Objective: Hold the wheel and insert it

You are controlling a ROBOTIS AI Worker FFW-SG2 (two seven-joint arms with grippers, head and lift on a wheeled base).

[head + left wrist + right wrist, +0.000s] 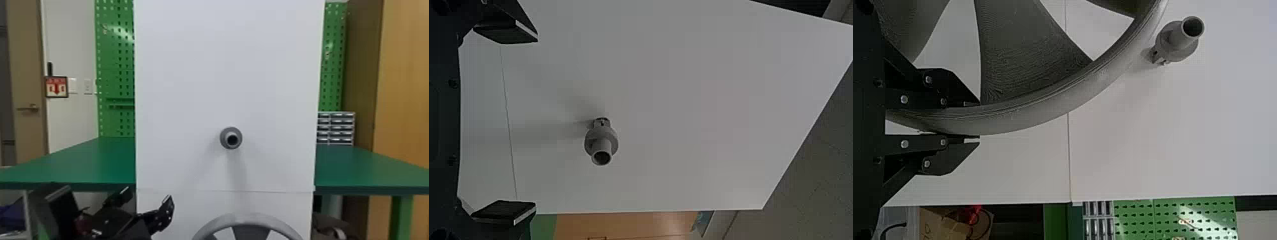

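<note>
Grey wheel, with broad, darker spokes: held before the white panel, its upper rim seen below the panel's horizontal seam and nearer the panel's right edge than its left. Rim gripped by the right gripper, clenched with one finger inside the rim and one outside.

Grey peg, collared, with a hollow end: mounted on the panel's face, above the seam and slightly right of midway between the side edges. Wheel placed lower than the peg and apart from it; not fitted.

Left gripper, black, empty: its two fingers spread wide, placed low before the panel's left edge. In the left wrist view, the peg is seen beyond the gap between them.

Green tabletop: seen on both sides of the panel. Drawer unit, with small compartments: set at the tabletop's back edge, beside the panel's right edge. Green pegboard: partly covered by the panel, seen past both its side edges. Wooden cabinet: placed at far right. Door, fitted with a lever handle: at far left.
</note>
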